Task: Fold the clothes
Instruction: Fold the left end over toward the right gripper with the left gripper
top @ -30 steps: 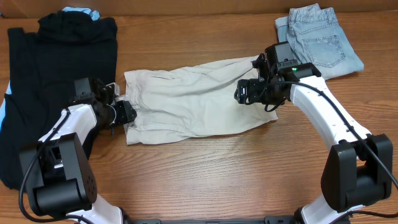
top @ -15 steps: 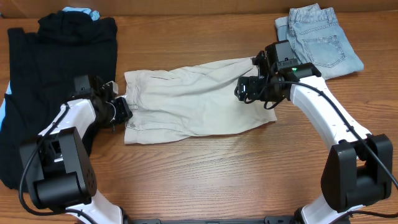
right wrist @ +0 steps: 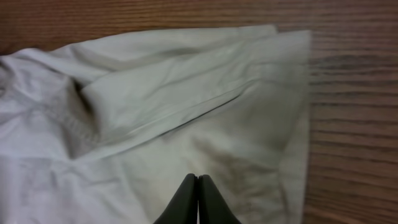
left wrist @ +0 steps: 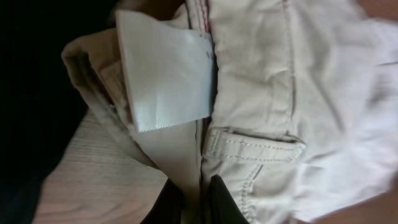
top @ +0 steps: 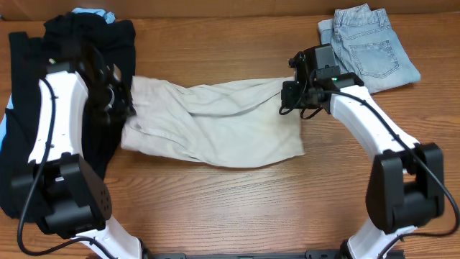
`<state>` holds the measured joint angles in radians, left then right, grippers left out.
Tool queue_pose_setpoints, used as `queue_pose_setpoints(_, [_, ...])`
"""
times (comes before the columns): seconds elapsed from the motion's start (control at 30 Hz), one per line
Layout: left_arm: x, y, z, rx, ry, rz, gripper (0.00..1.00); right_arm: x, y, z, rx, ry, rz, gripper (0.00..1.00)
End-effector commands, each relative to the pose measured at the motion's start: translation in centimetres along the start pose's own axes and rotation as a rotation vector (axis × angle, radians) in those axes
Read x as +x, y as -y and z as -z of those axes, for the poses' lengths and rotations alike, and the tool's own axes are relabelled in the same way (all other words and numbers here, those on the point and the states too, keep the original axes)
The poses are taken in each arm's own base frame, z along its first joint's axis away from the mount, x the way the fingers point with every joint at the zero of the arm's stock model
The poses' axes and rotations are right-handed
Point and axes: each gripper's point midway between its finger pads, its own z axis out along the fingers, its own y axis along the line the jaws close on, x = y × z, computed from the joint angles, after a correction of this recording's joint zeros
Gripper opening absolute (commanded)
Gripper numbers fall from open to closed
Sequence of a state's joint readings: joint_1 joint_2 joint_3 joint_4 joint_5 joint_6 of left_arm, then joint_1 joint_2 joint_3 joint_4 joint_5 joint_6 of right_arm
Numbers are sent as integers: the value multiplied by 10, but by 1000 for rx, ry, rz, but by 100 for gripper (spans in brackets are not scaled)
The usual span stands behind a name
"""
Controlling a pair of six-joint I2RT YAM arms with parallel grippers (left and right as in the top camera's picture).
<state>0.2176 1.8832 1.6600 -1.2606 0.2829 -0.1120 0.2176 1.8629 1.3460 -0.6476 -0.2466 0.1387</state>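
Broadly, the table [top: 230, 216] carries three garments: a black garment [top: 43, 86] down the left of the overhead view, the cream-beige shorts [top: 215, 126] across the middle, and light-blue denim shorts [top: 370, 47] at the upper right. The cream-beige shorts lie with their long axis running left to right. The waistband end sits at the left, against the black garment's edge, and the leg end at the right. Each arm is at one end, so neither is nearer. The fold, I judge, turns on carrying one end along that axis toward the other. The left fingers [left wrist: 225, 200] are clamped on the waistband, with cloth showing between them. A belt loop [left wrist: 255, 146] lies just above them and a white label [left wrist: 165, 78] toward the upper left of the wrist view. The right fingers [right wrist: 185, 208] are pressed together at the bottom of their view, empty above the leg cloth, with the hem [right wrist: 301, 112] to their right.
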Motion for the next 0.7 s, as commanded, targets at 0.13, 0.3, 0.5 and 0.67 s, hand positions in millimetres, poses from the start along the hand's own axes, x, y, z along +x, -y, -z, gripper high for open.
queue_pose_setpoints(0.13, [-23, 36, 64, 15, 133, -124, 4, 34, -6, -52, -115, -156, -58, 4])
queue_pose_setpoints(0.3, [-18, 69, 65, 30, 135, -204, 4, 64, 2, -83, -137, -269, -104, 4])
queue_pose_setpoints(0.5, [3, 115, 50, 15, 104, -331, 4, 75, 5, -94, -139, -309, -129, 4])
queue_pose_setpoints(0.67, [14, 159, 40, 16, 130, -351, 4, 75, 4, -94, -142, -311, -140, 4])
